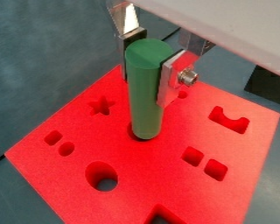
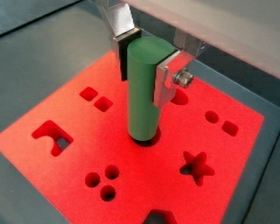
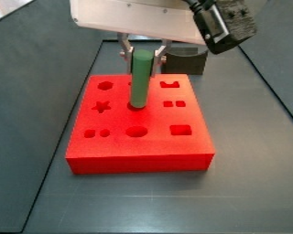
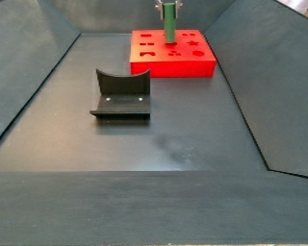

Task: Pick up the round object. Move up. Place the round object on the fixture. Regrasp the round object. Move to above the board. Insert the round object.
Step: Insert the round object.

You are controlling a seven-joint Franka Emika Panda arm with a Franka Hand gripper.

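Seeing my gripper (image 1: 150,54) clamped on the upright round object (image 1: 146,92), tip just above a mid-board (image 1: 73,122) hole, board edges clear, fixture (image 4: 120,94) well apart.

No writing, label, brand, number or sign can be read anywhere in these views. The red board (image 3: 139,123), the green round object (image 1: 147,87) and the dark fixture (image 4: 122,94) all have plain, unmarked surfaces. The pincer (image 2: 149,51), over the board and clamped on the round object, carries no legible marking either.
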